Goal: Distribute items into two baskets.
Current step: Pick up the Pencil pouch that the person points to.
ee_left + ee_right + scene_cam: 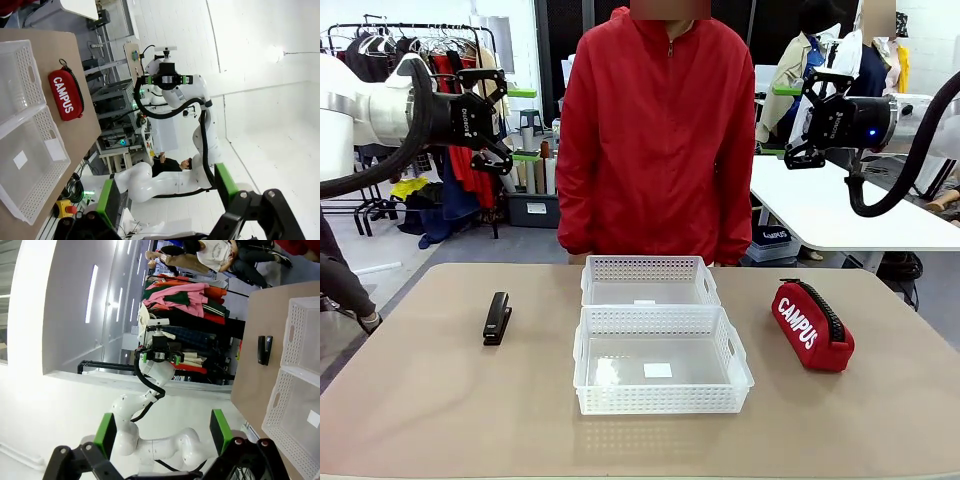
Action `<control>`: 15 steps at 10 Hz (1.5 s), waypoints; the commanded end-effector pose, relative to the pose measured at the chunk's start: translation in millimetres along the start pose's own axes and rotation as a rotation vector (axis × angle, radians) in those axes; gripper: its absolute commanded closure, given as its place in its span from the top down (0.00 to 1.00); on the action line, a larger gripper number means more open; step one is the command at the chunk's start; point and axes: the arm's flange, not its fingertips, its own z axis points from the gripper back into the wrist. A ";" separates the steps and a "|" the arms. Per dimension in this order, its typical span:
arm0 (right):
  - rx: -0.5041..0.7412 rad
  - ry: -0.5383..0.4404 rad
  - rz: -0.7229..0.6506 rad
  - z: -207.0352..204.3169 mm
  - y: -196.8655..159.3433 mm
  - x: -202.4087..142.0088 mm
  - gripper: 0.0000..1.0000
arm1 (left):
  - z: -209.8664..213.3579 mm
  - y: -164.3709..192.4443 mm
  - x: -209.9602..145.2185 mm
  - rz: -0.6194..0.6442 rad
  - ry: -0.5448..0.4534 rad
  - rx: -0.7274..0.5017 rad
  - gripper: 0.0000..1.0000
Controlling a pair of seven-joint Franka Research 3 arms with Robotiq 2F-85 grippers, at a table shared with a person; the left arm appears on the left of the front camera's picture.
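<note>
"Stapler (497, 318) first, right? Where is it?" asks one.

"It lies flat on the table (410, 400), on the robot's left, a little way from the two baskets. The red CAMPUS pouch (812, 326) lies on the other side, well apart from it."

"And the baskets?"

"In the middle, touching end to end. The near basket (660, 398) is by the robot and the far basket (645, 266) is by the person (660, 150). Both look empty."

"Are the grippers holding anything?"

"No. The left gripper (502, 122) and the right gripper (798, 120) hang high up, jaws wide apart, nothing between them."

"So how should the robot do it well?"

"Each arm should probably take the thing on its own side, so they don't bump. The left one should come straight down over the stapler and pinch its thin sides, not its long ends. It is slim and low, so the fingers must go nearly to the table. The pouch is soft, so it is best squeezed round the middle. Then one thing goes in each basket, let go low."
</note>
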 end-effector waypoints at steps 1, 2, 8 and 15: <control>-0.011 -0.010 -0.003 -0.9 1.6 0.0 1.00 | 0.8 -1.4 -0.3 -0.002 -0.002 -0.001 1.00; -0.011 -0.010 -0.003 -0.9 1.6 0.0 1.00 | 0.8 -1.4 -0.3 -0.002 -0.002 -0.001 1.00; -0.011 -0.010 -0.003 -0.9 1.6 0.0 1.00 | 0.8 -1.4 -0.3 -0.002 -0.002 -0.001 1.00; -0.011 -0.010 -0.003 -0.9 1.6 0.0 1.00 | 0.8 -1.4 -0.3 -0.002 -0.002 -0.001 1.00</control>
